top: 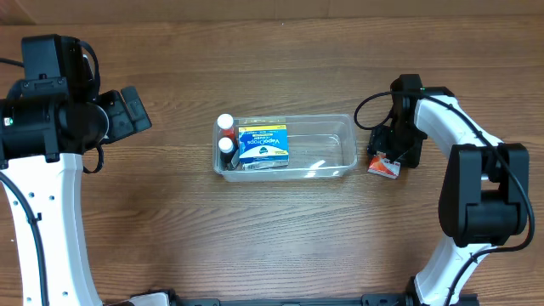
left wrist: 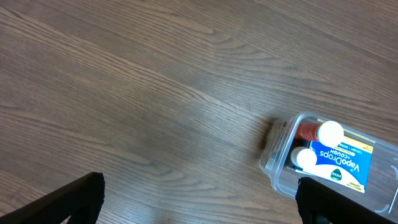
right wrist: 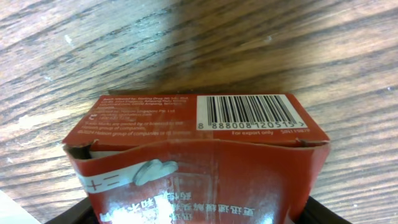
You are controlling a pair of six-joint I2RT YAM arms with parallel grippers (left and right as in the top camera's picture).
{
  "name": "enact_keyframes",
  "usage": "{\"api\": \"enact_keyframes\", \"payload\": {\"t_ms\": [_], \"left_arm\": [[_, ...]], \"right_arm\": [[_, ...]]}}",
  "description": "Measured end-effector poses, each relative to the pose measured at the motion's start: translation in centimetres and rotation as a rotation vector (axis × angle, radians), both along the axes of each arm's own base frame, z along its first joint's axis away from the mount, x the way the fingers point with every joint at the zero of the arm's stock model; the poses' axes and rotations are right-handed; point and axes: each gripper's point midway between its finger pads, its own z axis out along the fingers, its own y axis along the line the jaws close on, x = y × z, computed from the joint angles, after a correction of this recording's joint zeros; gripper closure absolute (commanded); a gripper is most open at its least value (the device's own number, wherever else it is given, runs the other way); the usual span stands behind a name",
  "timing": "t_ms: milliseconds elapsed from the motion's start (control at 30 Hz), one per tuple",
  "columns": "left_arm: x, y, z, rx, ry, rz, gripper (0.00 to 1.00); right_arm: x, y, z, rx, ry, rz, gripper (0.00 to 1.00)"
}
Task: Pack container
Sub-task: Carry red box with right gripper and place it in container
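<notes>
**Overhead view.** The container (top: pixel 340 136) rests at the centre of the wooden surface (top: pixel 255 238). Its left end holds 2 white-capped bottles (top: pixel 225 121) and 1 blue packet (top: pixel 263 144); its right end is bare. The left end effector (top: pixel 132 109) is well apart from the container, to its left. The right end effector (top: pixel 393 153) is just right of the container, over a red box (top: pixel 384 167).

**Left wrist view.** The left end effector (left wrist: pixel 199 208) has its fingers (left wrist: pixel 78 199) spread apart with nothing between them. The container (left wrist: pixel 280 163) lies at lower right.

**Right wrist view.** The right end effector (right wrist: pixel 193 214) is closing on the red box (right wrist: pixel 205 134), barcode side facing the camera.
</notes>
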Motion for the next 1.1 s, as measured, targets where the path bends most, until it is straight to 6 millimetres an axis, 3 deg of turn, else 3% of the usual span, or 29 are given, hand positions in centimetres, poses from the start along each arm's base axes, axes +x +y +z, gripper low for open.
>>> {"api": "enact_keyframes", "payload": {"t_ms": [333, 467, 567, 667, 733, 800, 867, 1000, 1100], "left_arm": [[0.0, 0.0, 0.0, 0.0, 0.0, 0.0, 0.0], [0.0, 0.0, 0.0, 0.0, 0.0, 0.0, 0.0], [0.0, 0.0, 0.0, 0.0, 0.0, 0.0, 0.0], [0.0, 0.0, 0.0, 0.0, 0.0, 0.0, 0.0], [0.0, 0.0, 0.0, 0.0, 0.0, 0.0, 0.0], [0.0, 0.0, 0.0, 0.0, 0.0, 0.0, 0.0], [0.0, 0.0, 0.0, 0.0, 0.0, 0.0, 0.0], [0.0, 0.0, 0.0, 0.0, 0.0, 0.0, 0.0], [0.0, 0.0, 0.0, 0.0, 0.0, 0.0, 0.0]], "right_arm": [[0.0, 0.0, 0.0, 0.0, 0.002, 0.0, 0.33], [-0.4, 0.0, 1.0, 0.0, 0.029, 0.0, 0.33], [0.8, 0.0, 4.2, -0.001, -0.014, 0.0, 0.33], [2.6, 0.4, 10.6, -0.001, -0.155, 0.011, 0.33], [3.1, 1.7, 15.4, 0.006, -0.281, 0.044, 0.32], [2.9, 3.3, 18.3, 0.015, -0.361, 0.087, 0.31], [1.9, 7.1, 21.0, 0.044, -0.441, 0.189, 0.31], [1.5, 13.8, 21.6, 0.104, -0.508, 0.333, 0.31], [1.1, 16.9, 20.3, 0.136, -0.505, 0.362, 0.31]]}}
